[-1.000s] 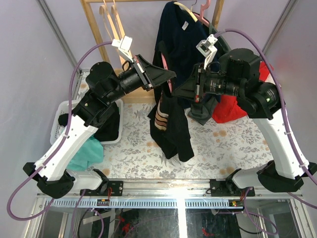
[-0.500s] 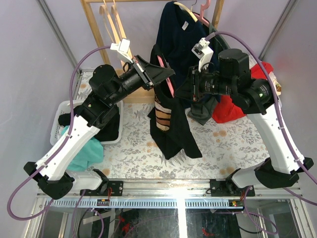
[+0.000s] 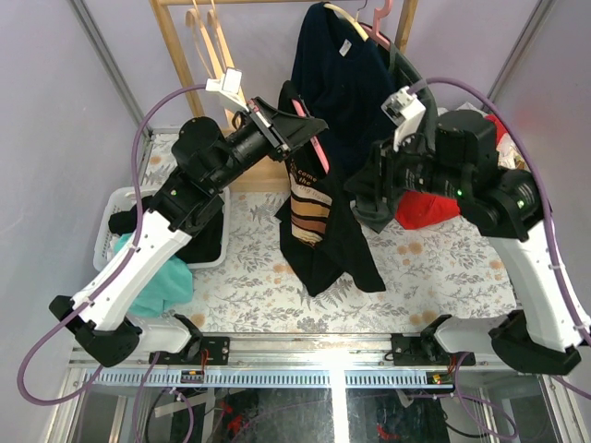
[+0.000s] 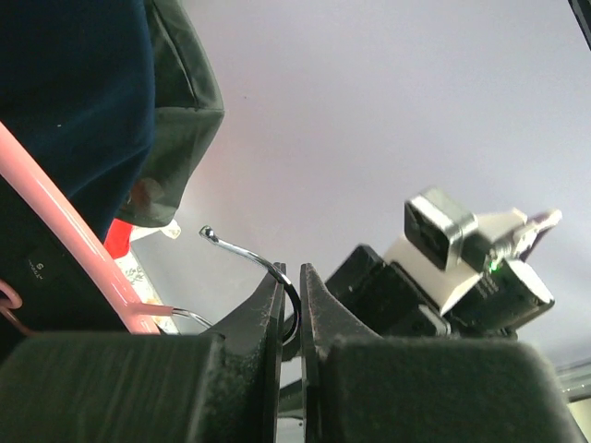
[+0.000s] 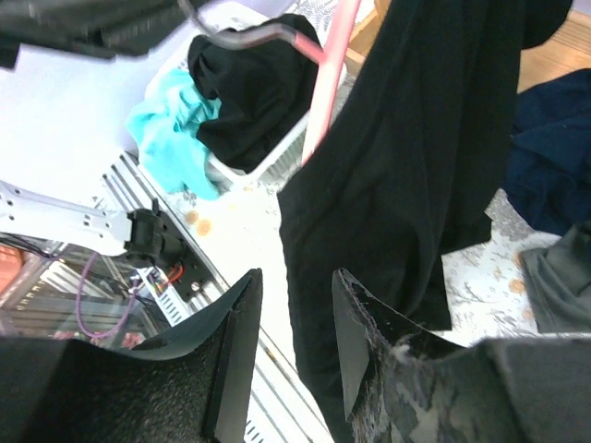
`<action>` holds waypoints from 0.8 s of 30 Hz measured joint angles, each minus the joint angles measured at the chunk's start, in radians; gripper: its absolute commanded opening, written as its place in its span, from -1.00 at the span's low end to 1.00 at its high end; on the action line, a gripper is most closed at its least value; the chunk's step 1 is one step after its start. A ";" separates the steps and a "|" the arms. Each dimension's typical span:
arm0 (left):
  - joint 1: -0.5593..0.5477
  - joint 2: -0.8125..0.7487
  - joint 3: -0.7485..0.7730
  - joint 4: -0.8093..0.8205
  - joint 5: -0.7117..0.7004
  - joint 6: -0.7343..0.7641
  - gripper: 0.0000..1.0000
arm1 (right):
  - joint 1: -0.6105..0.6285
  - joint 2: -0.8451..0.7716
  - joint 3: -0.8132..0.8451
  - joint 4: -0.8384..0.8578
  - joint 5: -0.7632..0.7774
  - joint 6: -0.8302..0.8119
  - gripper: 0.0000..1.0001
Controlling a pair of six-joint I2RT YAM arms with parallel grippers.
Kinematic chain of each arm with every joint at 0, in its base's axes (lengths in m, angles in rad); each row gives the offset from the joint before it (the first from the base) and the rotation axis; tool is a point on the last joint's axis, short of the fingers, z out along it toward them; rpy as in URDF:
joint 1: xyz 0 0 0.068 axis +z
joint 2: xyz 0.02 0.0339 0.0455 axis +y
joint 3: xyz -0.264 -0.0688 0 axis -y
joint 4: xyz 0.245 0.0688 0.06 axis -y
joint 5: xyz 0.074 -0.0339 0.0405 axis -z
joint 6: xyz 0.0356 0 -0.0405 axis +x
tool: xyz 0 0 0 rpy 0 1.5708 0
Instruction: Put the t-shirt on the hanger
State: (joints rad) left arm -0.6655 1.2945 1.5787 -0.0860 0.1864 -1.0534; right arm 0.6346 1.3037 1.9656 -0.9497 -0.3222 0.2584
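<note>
My left gripper (image 3: pixel 309 125) is shut on the thin metal hook (image 4: pixel 251 252) of the pink hanger (image 3: pixel 314 140) and holds it up in the air in front of the rack. The black t-shirt (image 3: pixel 323 235) with the tan print hangs from the hanger down to the table. In the left wrist view my left gripper (image 4: pixel 290 288) pinches the hook, with the pink hanger arm (image 4: pixel 65 221) to the left. My right gripper (image 3: pixel 358 187) is open and empty beside the t-shirt. In the right wrist view my right gripper (image 5: pixel 294 318) gapes before the black t-shirt (image 5: pixel 406 166) and the pink hanger (image 5: pixel 329 83).
A navy t-shirt (image 3: pixel 343 74) hangs on the wooden rack (image 3: pixel 180 55) behind, next to pale hangers (image 3: pixel 203 28). A red garment (image 3: pixel 427 205) lies at the right. A white basket (image 3: pixel 113 205) with black clothes and a teal cloth (image 3: pixel 162 281) stands at the left.
My right gripper has drawn back to the right and lower, away from the t-shirt. The left gripper has kept the hanger at about the same height, and the tan print now shows more.
</note>
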 measured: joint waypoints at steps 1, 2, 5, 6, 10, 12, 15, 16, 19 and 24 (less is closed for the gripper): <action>0.000 0.005 0.005 0.000 -0.006 0.000 -1.00 | 0.000 -0.020 -0.020 0.000 0.006 -0.007 -0.14; 0.000 0.011 0.011 0.002 -0.011 0.000 -1.00 | 0.000 -0.044 -0.046 0.000 0.015 -0.018 -0.14; 0.000 0.032 0.028 0.003 -0.020 -0.004 -1.00 | 0.001 -0.086 -0.095 -0.003 0.034 -0.051 -0.09; 0.000 0.038 0.031 0.005 -0.021 -0.005 -1.00 | 0.002 -0.092 -0.105 -0.005 0.045 -0.060 -0.06; 0.000 0.068 0.045 0.010 -0.028 -0.013 -1.00 | 0.030 -0.087 -0.119 -0.010 0.100 -0.095 0.00; 0.000 0.079 0.048 0.012 -0.031 -0.017 -1.00 | 0.064 -0.077 -0.119 -0.010 0.133 -0.108 0.03; 0.000 0.098 0.061 0.014 -0.036 -0.024 -1.00 | 0.130 -0.056 -0.119 -0.010 0.185 -0.122 0.05; 0.000 0.100 0.063 0.016 -0.037 -0.026 -1.00 | 0.150 -0.048 -0.119 -0.010 0.209 -0.127 0.05; 0.000 0.103 0.063 0.018 -0.042 -0.027 -1.00 | 0.192 -0.026 -0.118 -0.010 0.286 -0.135 0.05; 0.001 0.103 0.064 0.018 -0.056 -0.027 -1.00 | 0.238 -0.013 -0.117 -0.003 0.424 -0.147 0.05</action>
State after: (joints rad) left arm -0.6643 1.3979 1.6432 -0.0685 0.1303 -1.0805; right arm 0.8722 1.2911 1.8481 -0.9524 0.1020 0.1112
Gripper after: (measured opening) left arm 0.039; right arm 0.524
